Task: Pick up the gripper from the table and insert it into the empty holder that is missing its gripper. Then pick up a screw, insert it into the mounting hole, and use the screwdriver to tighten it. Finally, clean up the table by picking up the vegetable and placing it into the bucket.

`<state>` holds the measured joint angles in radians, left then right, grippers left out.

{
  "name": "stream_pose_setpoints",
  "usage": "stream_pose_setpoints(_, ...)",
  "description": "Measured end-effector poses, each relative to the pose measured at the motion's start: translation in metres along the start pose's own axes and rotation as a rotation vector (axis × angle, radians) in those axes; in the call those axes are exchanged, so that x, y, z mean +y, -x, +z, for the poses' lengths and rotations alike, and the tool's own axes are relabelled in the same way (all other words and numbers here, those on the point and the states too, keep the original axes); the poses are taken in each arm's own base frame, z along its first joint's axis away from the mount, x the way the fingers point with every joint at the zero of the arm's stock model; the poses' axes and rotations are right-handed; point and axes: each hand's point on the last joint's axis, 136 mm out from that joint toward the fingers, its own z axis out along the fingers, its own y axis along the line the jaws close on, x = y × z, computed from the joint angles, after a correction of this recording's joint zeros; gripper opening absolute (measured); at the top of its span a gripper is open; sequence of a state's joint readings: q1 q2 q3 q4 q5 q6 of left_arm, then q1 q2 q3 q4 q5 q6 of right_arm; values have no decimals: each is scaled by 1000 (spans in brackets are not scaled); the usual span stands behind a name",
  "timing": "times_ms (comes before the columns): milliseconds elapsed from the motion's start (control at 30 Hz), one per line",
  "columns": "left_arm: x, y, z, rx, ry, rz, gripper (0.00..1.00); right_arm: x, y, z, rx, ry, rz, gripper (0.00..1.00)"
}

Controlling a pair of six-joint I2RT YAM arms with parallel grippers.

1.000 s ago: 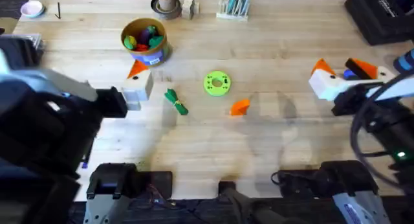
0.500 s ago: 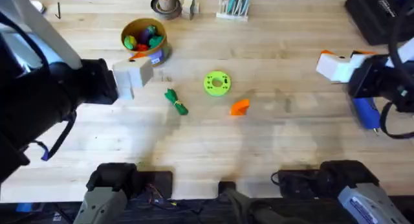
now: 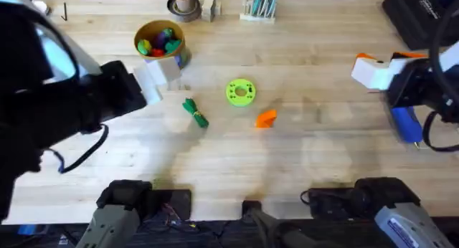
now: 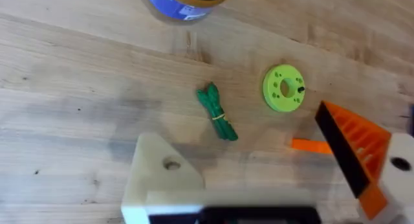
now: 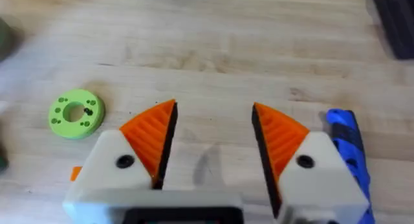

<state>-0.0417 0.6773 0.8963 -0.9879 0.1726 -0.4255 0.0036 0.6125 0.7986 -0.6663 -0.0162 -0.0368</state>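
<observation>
Left gripper (image 4: pixel 272 185) hovers above the table (image 3: pixel 237 169) with its fingers spread wide and nothing between them. Its wrist view shows what the overhead cannot: one finger is a bare white holder (image 4: pixel 162 179) with an open mounting hole and no pad, while the other carries an orange ribbed pad. Just beyond the fingers in that view lie the vegetable (image 4: pixel 217 112) and the lime-green disc (image 4: pixel 284 89), with the loose orange gripper (image 4: pixel 312 145) peeking out beside the padded finger, and the blue base of the bucket (image 4: pixel 180 2) farther off.

Right gripper (image 5: pixel 210 146) is also parted and empty, both of its fingers fitted with orange pads. Its wrist view shows the screwdriver (image 5: pixel 346 146) lying on the wood right beside one finger, and the disc off to the other side.

From overhead, near to far: the orange gripper (image 3: pixel 266 118) sits at mid-table, the vegetable (image 3: pixel 194 112) to its left, the disc (image 3: pixel 240 92) just behind them, and the bucket (image 3: pixel 161 41), holding colourful toys, toward the back left. The screwdriver (image 3: pixel 405 124) lies at the right, partly under the right arm.

Compared with a second ago, the left arm has risen toward the camera and swung a little right, its white finger now near the bucket; the right arm has lifted back, uncovering the screwdriver. The table items have not moved.
</observation>
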Motion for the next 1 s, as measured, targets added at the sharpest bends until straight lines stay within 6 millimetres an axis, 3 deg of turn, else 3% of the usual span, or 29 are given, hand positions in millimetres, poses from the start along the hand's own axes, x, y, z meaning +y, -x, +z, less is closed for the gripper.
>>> stream_pose_setpoints(233,-11,-19,35,60,-34,-59,995,0,8,0,-34,-2,-22,735)
stream_pose_setpoints(533,-5,-68,80,124,-39,-104,995,0,9,0,-35,-2,-25,735)
stream_pose_setpoints(1000,1,-79,137,149,-11,-140,995,0,9,0,-35,-2,-25,736)
